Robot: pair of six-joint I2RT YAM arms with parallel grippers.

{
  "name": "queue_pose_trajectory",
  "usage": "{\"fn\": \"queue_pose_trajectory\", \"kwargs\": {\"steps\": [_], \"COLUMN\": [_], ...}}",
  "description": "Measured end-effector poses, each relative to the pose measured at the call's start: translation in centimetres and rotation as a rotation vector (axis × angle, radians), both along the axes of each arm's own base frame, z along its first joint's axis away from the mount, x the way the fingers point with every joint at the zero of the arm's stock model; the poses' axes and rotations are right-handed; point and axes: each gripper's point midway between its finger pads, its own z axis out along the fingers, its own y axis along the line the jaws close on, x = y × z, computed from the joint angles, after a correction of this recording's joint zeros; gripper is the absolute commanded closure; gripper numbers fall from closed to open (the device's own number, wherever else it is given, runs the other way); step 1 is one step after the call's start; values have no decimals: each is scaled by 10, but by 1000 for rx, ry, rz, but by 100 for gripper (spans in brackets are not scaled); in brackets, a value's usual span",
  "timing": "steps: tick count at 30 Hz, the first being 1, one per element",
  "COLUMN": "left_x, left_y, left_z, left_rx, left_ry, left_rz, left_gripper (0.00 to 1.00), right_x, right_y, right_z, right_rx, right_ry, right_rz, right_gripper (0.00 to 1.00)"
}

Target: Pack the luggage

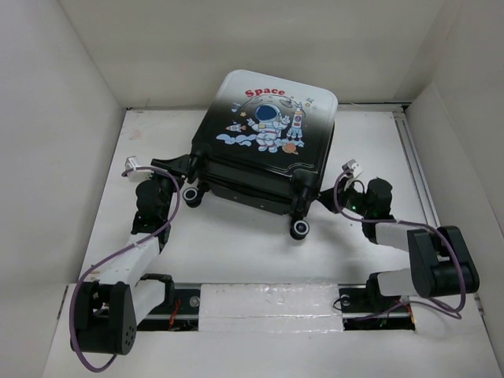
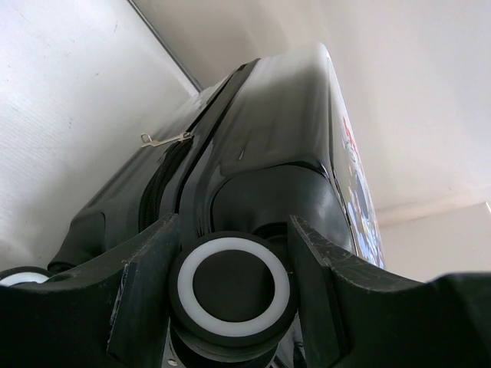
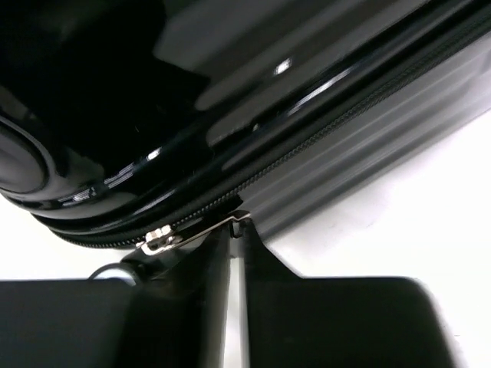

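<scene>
The luggage (image 1: 268,134) lies closed on the white table, astronaut and red "Space" print facing up. My left gripper (image 1: 186,186) is at its near left corner. In the left wrist view this gripper (image 2: 234,222) is shut on a black-and-white caster wheel (image 2: 234,285), one finger on each side. A metal zipper pull (image 2: 165,138) hangs further along the seam. My right gripper (image 1: 331,186) is at the luggage's right side. In the right wrist view its fingers (image 3: 239,224) stand almost together, pinching the tip of a silver zipper pull (image 3: 192,231) on the luggage (image 3: 153,92).
A second caster wheel (image 1: 299,229) sticks out at the near right corner. White walls enclose the table on the left, back and right. A metal rail (image 1: 415,169) runs along the right edge. A taped strip (image 1: 276,303) lies between the arm bases.
</scene>
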Motion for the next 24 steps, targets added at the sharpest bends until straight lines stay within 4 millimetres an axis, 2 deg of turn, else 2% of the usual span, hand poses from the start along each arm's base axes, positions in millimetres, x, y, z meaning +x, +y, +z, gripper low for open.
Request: {"fn": "queue_pose_trajectory", "kwargs": {"steps": [4, 10, 11, 13, 14, 15, 18, 24], "left_x": [0, 2, 2, 2, 2, 2, 3, 25], "left_y": [2, 7, 7, 7, 7, 8, 11, 15], "left_z": [0, 0, 0, 0, 0, 0, 2, 4], "left_rx": [1, 2, 2, 2, 3, 4, 16, 31], "left_ry": [0, 0, 0, 0, -1, -1, 3, 39], "left_rz": [9, 37, 38, 38, 39, 43, 57, 71], "left_gripper": [100, 100, 100, 100, 100, 100, 100, 100], "right_x": [-4, -24, -30, -40, -44, -47, -49, -39], "right_y": [4, 16, 19, 23, 24, 25, 27, 28], "right_z": [-4, -3, -2, 4, 8, 12, 27, 5], "right_rx": [20, -1, -15, -32, -38, -34, -20, -45], "right_ry": [23, 34, 42, 42, 31, 19, -37, 29], "right_rz": [19, 14, 11, 7, 4, 3, 6, 6], "right_gripper": [100, 99, 84, 66, 53, 49, 45, 35]}}
